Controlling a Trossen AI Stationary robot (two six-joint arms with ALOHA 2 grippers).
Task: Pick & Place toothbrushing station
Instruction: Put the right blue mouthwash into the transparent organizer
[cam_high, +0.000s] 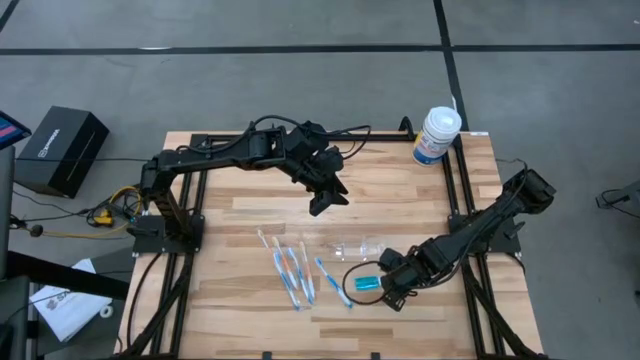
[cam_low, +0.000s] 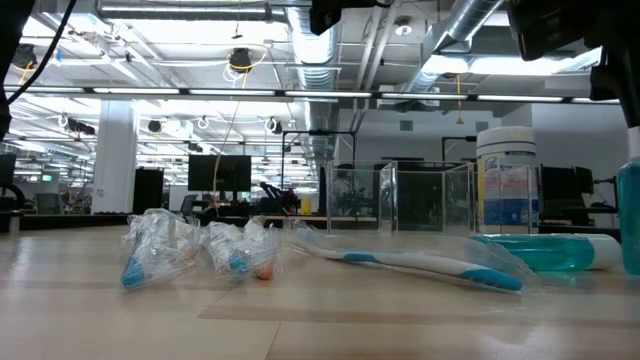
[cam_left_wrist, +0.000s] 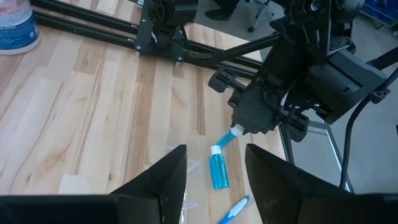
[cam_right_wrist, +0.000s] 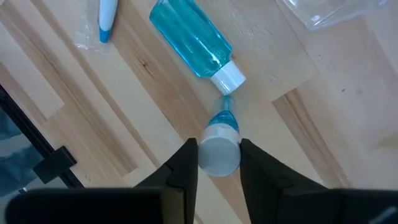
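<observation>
The clear plastic toothbrushing station (cam_high: 358, 247) rests on the wooden table right of centre, touched by no gripper; its corner shows in the right wrist view (cam_right_wrist: 329, 12). My right gripper (cam_high: 385, 287) is just near of it, low over the table, shut on a small blue tube with a white end (cam_right_wrist: 219, 152). A blue bottle with a white cap (cam_right_wrist: 193, 43) lies on its side to the left of the tube. My left gripper (cam_high: 325, 198) is open and empty, above the table's middle on the far side of the station. My right gripper pinches the small tube's white round end (cam_right_wrist: 219, 163) between its two fingers (cam_right_wrist: 186, 165). The fingers slant down toward the table. The tube's blue part (cam_right_wrist: 222, 121) sticks out past the fingertips, and its narrow tip (cam_left_wrist: 224, 139) points at the bottle's cap (cam_right_wrist: 229, 78).
Several wrapped blue-and-orange toothbrushes (cam_high: 290, 270) lie left of the station, and one blue-and-white brush (cam_high: 333, 280) lies by the bottle. A white blue-labelled canister (cam_high: 436, 135) stands at the far right corner. The black frame rails (cam_high: 460, 190) run along the table's sides.
</observation>
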